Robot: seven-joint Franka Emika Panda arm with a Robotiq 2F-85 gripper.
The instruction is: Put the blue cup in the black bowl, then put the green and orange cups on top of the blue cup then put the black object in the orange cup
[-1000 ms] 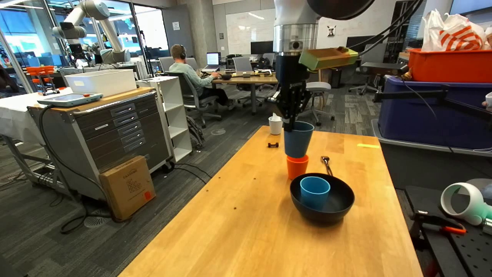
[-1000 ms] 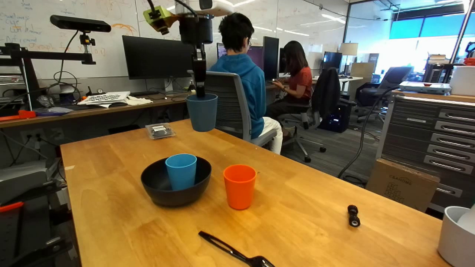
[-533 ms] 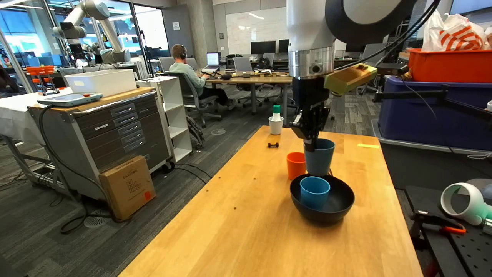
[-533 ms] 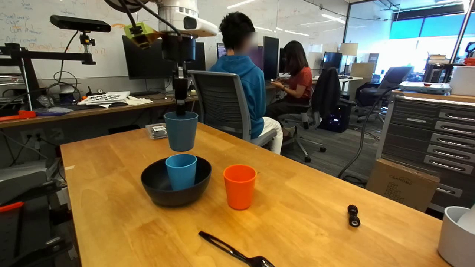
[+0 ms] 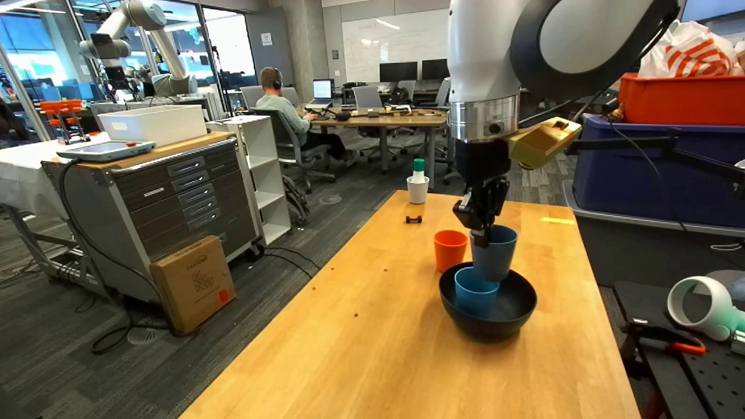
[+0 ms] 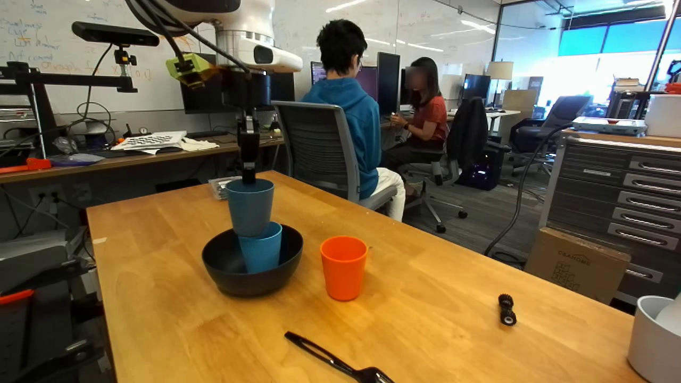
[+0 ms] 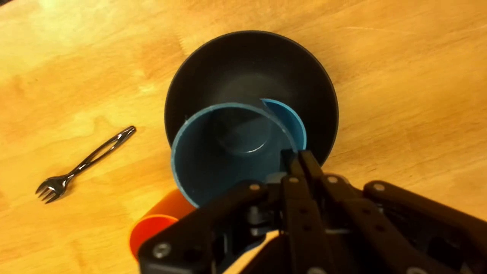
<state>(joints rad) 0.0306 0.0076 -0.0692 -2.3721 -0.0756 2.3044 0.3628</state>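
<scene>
My gripper (image 7: 298,154) is shut on the rim of the green cup (image 7: 232,156), a dark bluish teal, with one finger inside its wall. The green cup (image 6: 250,207) hangs upright over the bowl, partly overlapping the blue cup (image 6: 262,252); whether they touch I cannot tell. In both exterior views the light blue cup (image 5: 474,294) stands inside the black bowl (image 5: 515,317). Beside the bowl, the orange cup (image 6: 343,268) stands upright on the table. The black object (image 6: 338,361), a fork, lies flat; the wrist view shows this fork (image 7: 89,161) whole.
A small black dumbbell-shaped piece (image 6: 506,309) lies on the wooden table (image 6: 425,276). Near the table's end stands a white container (image 5: 417,190) with a green-capped bottle in it. A clear plastic box (image 6: 219,187) sits at the table's edge.
The gripper has carried the green cup from near the orange cup across to the bowl and lowered it over the blue cup. The bowl, blue cup, orange cup and fork have stayed put.
</scene>
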